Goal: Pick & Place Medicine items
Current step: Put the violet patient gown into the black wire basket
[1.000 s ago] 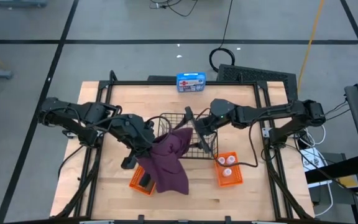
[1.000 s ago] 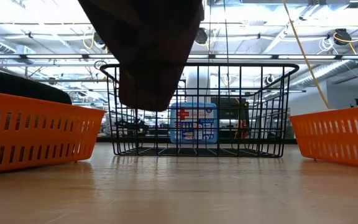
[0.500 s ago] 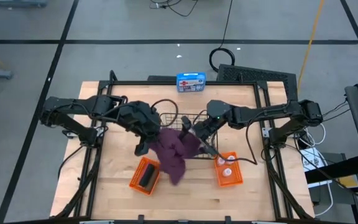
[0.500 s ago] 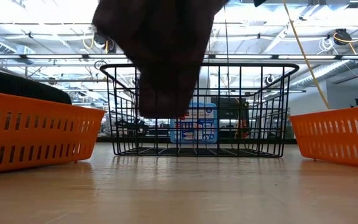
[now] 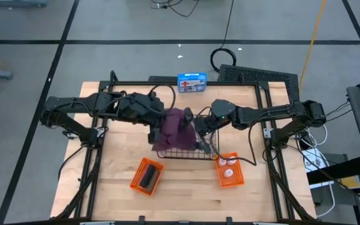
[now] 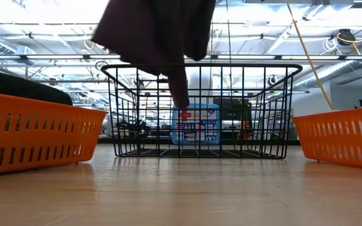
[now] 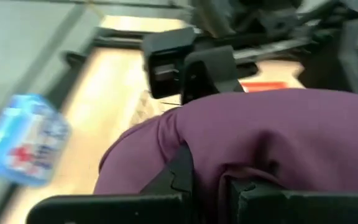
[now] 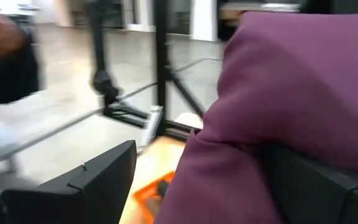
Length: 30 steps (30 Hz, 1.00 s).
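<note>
L gripper (image 5: pixel 158 123), centre of high view just left of mid-frame: fingers pinched tight on the maroon pouch (image 5: pixel 175 130). In L wrist view the cloth bulges over and between the dark fingers (image 7: pixel 173 180). Pouch hangs in the air over the black wire basket (image 5: pixel 195 152); in low view its lower tip dangles inside the basket's top rim, upper centre of frame.

R gripper (image 5: pixel 200 132), right of the pouch, centre of high view: fingers spread wide, pouch cloth lying between/against them in R wrist view; whether it bears on the cloth, can't tell.

Lower centre-left: orange bin (image 5: pixel 135 181) w/ dark-grey oblong piece (image 5: pixel 147 178). Lower centre-right: second orange bin (image 5: pixel 239 180) w/ white bottles (image 5: pixel 228 163). Blue first-aid box (image 5: pixel 192 82) at top centre, on the table (image 5: pixel 111 181) far edge.
</note>
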Tool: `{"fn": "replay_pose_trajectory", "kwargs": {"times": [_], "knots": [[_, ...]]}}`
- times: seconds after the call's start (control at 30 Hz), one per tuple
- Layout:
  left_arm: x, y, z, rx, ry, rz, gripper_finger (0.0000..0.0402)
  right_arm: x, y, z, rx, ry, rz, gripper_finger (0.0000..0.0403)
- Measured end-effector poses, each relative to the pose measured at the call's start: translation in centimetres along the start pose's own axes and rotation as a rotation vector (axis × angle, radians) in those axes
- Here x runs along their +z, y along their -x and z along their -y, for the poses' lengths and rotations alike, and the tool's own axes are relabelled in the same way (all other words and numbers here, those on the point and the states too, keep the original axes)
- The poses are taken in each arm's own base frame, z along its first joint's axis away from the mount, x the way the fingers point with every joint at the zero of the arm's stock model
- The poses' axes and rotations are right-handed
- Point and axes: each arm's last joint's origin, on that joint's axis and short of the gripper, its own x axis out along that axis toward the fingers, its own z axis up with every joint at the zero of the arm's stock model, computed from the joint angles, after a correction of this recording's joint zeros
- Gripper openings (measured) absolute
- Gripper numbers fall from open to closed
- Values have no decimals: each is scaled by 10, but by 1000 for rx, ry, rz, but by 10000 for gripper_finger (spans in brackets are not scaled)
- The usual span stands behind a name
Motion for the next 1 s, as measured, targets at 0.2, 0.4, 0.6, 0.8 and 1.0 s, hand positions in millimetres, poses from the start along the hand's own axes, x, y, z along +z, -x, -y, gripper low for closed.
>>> {"fn": "replay_pose_trajectory", "kwargs": {"times": [0.2, 0.4, 0.6, 0.8, 1.0], "knots": [[5, 2, 0, 231, -15, 77, 24, 4, 3, 5, -195, 49, 0, 336], [10, 9, 9, 408, -34, 169, 24, 9, 4, 3, -455, 210, -35, 336], [14, 15, 12, 614, 42, 254, 24, 16, 2, -2, -594, 298, -5, 336], [27, 17, 21, 638, 24, 366, 24, 25, 4, -3, -761, 279, 53, 336], [32, 18, 14, 683, 45, 402, 24, 34, 6, -6, -797, 274, 149, 336]]}}
